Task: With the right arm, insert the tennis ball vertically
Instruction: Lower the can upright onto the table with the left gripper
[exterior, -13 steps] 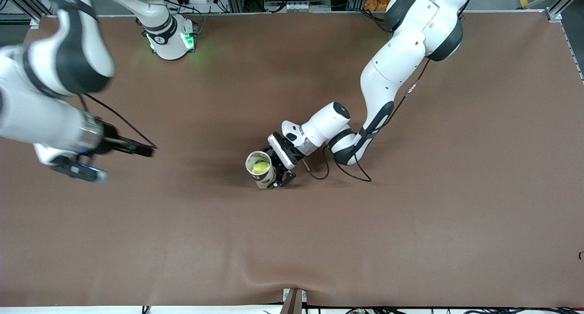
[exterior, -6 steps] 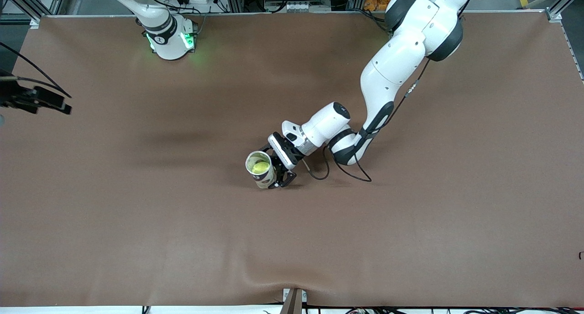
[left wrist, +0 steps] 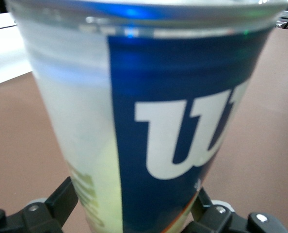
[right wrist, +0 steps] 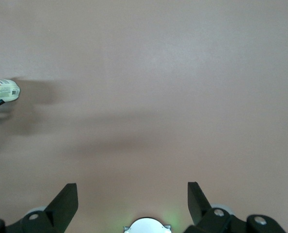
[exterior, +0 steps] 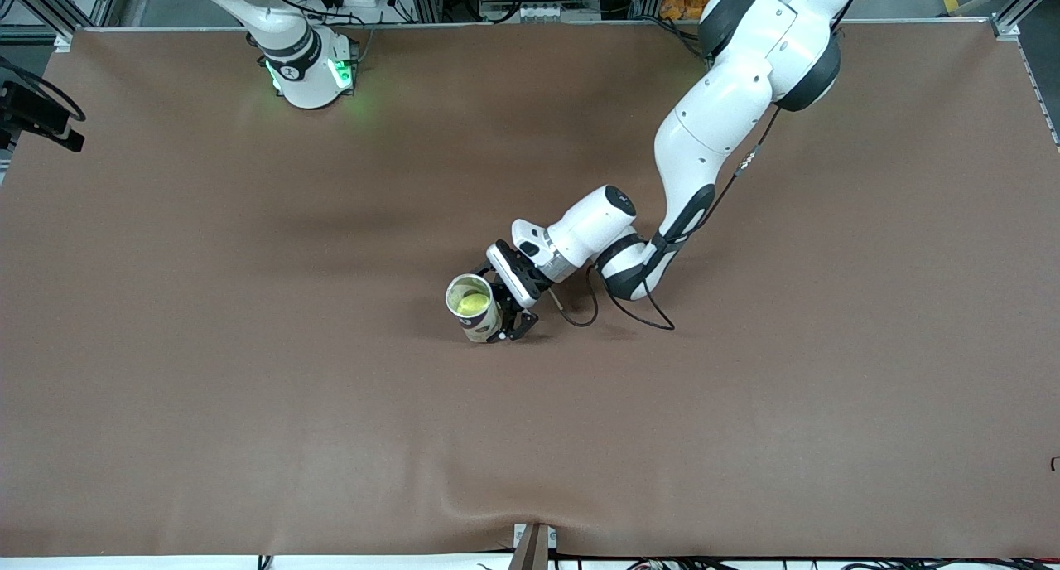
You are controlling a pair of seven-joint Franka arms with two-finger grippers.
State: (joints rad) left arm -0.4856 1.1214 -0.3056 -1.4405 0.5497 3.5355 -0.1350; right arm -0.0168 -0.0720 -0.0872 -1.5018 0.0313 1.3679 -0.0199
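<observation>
A clear tennis-ball can (exterior: 479,320) with a blue label stands upright on the brown table, mouth open upward. The yellow tennis ball (exterior: 469,304) lies inside it. My left gripper (exterior: 497,306) is open around the can's side at table level. In the left wrist view the can (left wrist: 149,111) fills the frame between the two fingers (left wrist: 64,200). My right gripper (right wrist: 133,194) is open and empty, high over the right arm's end of the table. Only a dark part of that gripper (exterior: 37,116) shows in the front view. The can (right wrist: 3,90) shows far off in the right wrist view.
The right arm's base (exterior: 310,73) with a green light stands at the table's back edge. A black cable (exterior: 629,309) loops on the table beside the left arm's wrist. A clamp (exterior: 534,545) sits on the edge nearest the front camera.
My right arm has swung up and away from the table toward its own end, almost out of the front view. The left gripper and the can have not moved.
</observation>
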